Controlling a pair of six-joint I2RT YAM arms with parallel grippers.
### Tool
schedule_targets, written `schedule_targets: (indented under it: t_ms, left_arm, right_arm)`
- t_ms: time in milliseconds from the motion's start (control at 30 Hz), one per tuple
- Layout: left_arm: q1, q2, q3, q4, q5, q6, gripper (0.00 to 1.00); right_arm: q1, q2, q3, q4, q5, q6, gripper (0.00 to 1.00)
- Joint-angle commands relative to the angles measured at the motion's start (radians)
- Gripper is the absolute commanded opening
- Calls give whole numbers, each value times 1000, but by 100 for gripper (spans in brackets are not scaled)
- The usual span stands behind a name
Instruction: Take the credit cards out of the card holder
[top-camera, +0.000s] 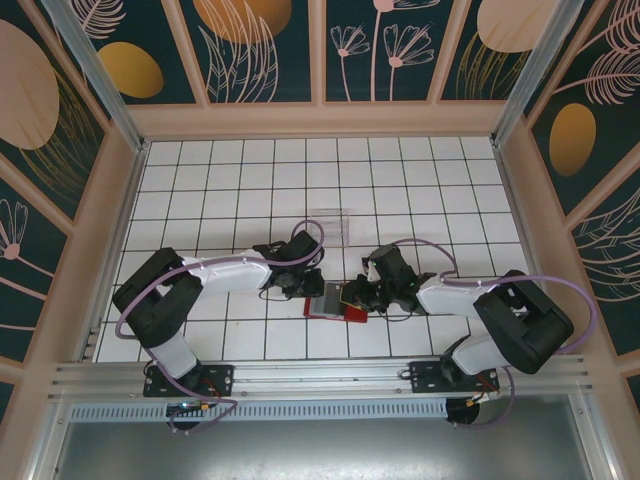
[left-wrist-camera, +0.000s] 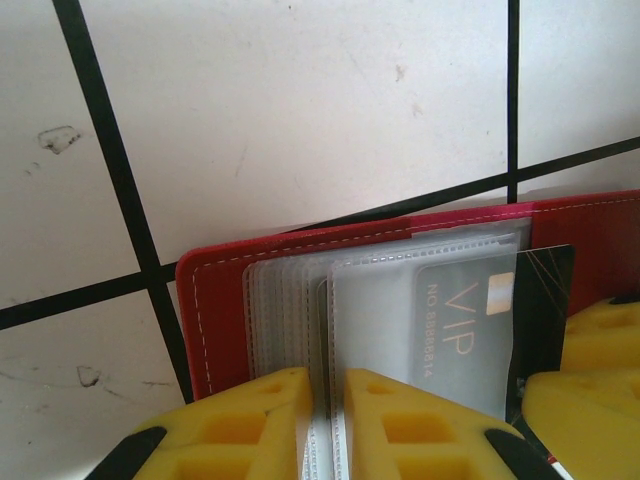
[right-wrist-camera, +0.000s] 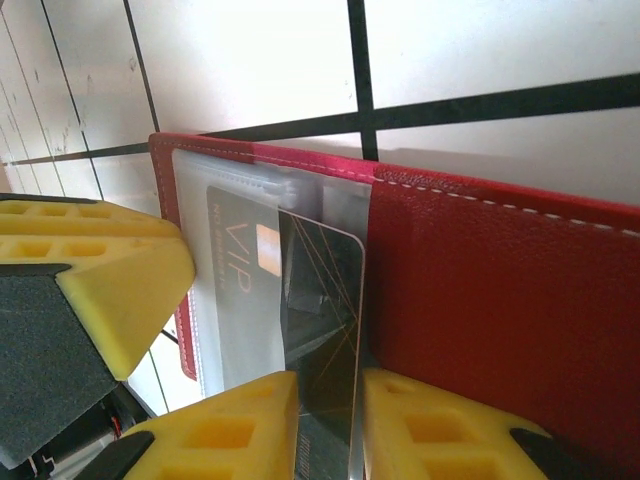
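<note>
Left wrist: left tool pinches sleeves of card holder.

You have open table across the far half and out to both sides. The one obstacle there is a clear box, sitting just beyond the wallet. Around the wallet room is tight: the left gripper crowds it from the left and the right gripper from the right, fingertips close together over it. Each arm blocks the other's straight path across. The walls fence the table on three sides, and the metal rail closes your near edge.
</note>
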Motion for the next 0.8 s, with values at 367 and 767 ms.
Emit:
schedule_targets:
  t_ms: [367, 767]
  left_arm:
    - [-3, 31, -28, -86, -33, -14, 20]
    - [-4, 20, -29, -83, -57, -31, 20]
  right_arm:
    - [-15, -22, -35, -15, 4, -8, 16]
    - [-47, -113, -65, -83, 19, -31, 12]
